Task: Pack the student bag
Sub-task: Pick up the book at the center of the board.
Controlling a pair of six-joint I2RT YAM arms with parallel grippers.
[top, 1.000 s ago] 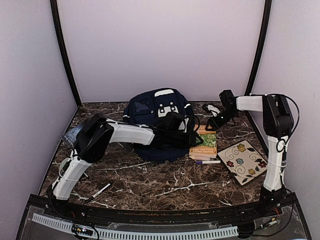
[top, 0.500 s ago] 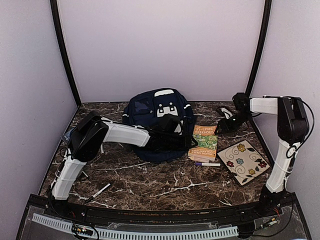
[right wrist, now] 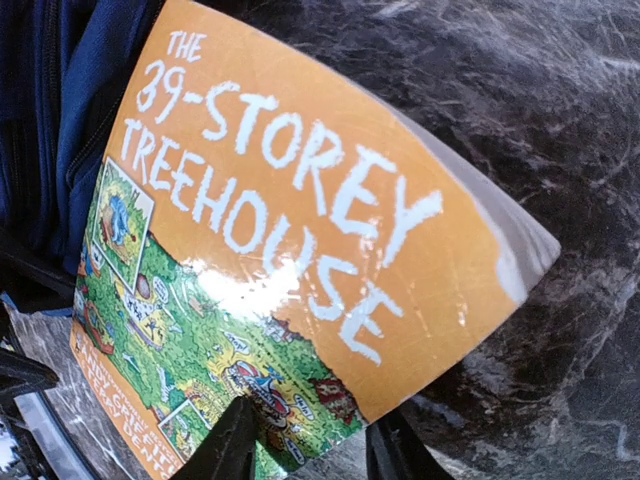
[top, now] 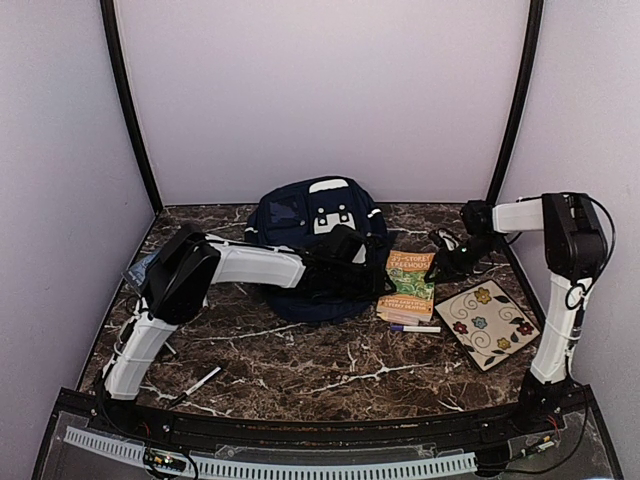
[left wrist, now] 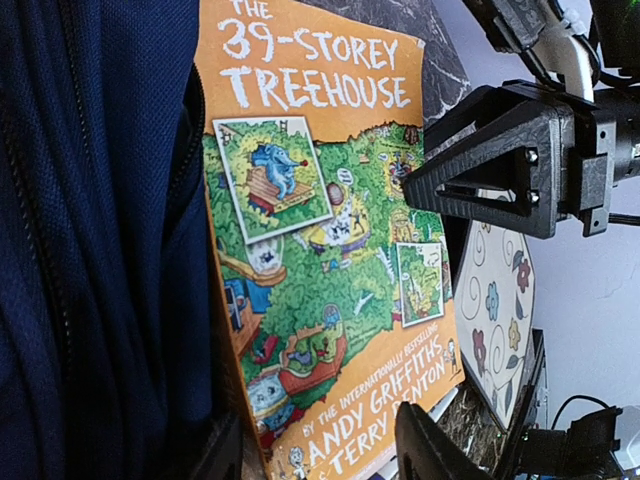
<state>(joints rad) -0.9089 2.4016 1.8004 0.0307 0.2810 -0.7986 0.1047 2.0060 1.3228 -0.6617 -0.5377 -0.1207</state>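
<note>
The student bag (top: 300, 245) is navy-blue with white trim and lies at the back middle of the table. An orange book, "The 39-Storey Treehouse" (top: 410, 285), leans against its right side. My left gripper (top: 372, 285) reaches across the bag to the book's spine. In the left wrist view its jaws (left wrist: 320, 440) stand open, with the book's (left wrist: 330, 250) near corner between them. My right gripper (top: 440, 265) sits at the book's far right edge. It is open (right wrist: 310, 440), one finger over the cover (right wrist: 280, 220) and the other beside the raised edge.
A purple-capped marker (top: 415, 327) lies just in front of the book. A floral tile (top: 490, 325) sits at the right, close to the right arm's base. A pen (top: 200, 380) lies at front left, and a clear flat item (top: 140, 268) lies under the left arm.
My right gripper swung out to the right, then came back down and left onto the book's far edge, its jaws narrowing. The left arm has hardly moved.
</note>
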